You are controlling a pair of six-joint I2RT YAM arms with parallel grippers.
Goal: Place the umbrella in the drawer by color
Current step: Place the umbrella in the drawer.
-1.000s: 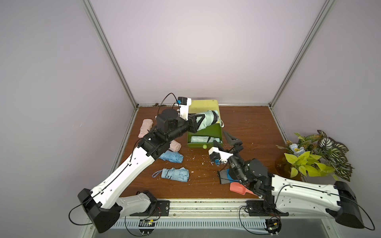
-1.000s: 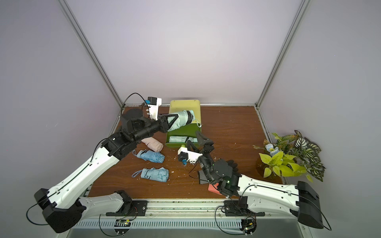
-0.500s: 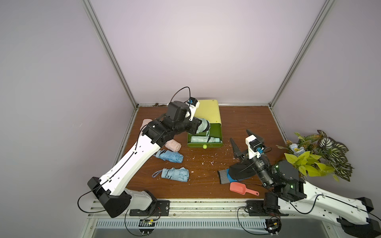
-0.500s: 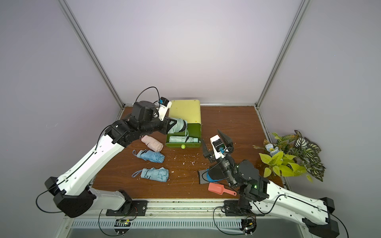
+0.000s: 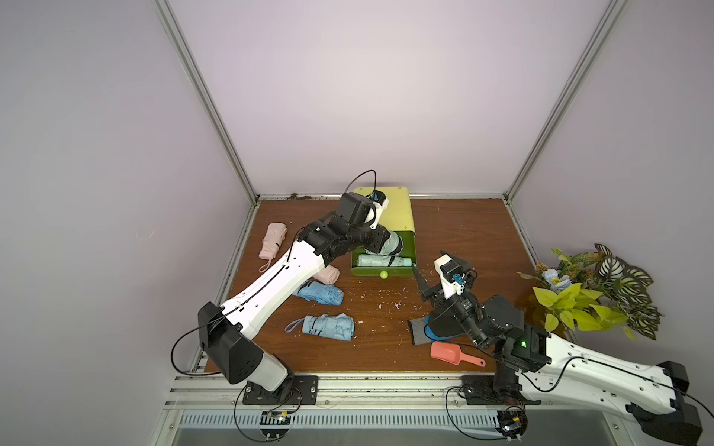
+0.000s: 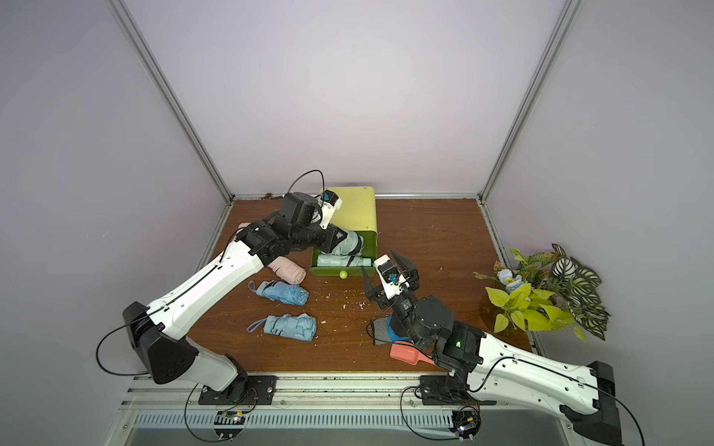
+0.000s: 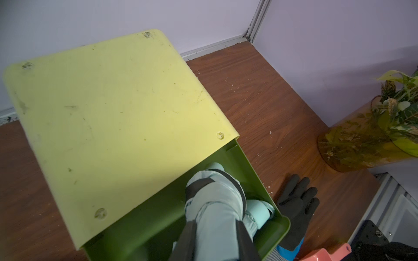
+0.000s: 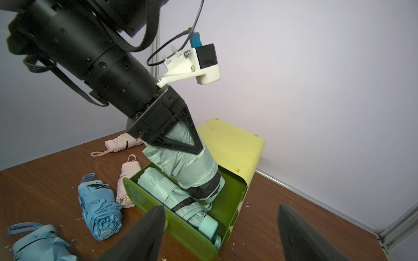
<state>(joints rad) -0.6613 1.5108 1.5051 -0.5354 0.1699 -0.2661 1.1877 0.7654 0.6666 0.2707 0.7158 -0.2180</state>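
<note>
Left claw point(image 7: 214, 223) is clenched on the mint-green folded umbrella point(image 8: 192, 171), gripping its upper part. The umbrella is steeply tilted. In the right wrist view its long axis runs from upper left to lower right, with the lower end down inside the open green drawer point(image 5: 363, 271) near the yellow-green cabinet point(image 5: 398, 210). The drawer sits near the centre of both top views. A second mint umbrella point(image 5: 380, 262) lies flat in it, long axis left-right along the drawer front, handle cap at the right end. The held one crosses over it; contact can't be told. Right claw point(image 8: 219, 210) is released, jaws wide and empty, just beside the drawer's front right corner. On the surface point(image 5: 463, 231) left of the drawer are a blue umbrella point(image 5: 320, 294), a pale blue umbrella point(image 5: 330, 327) and a pink umbrella point(image 5: 273, 241).
</note>
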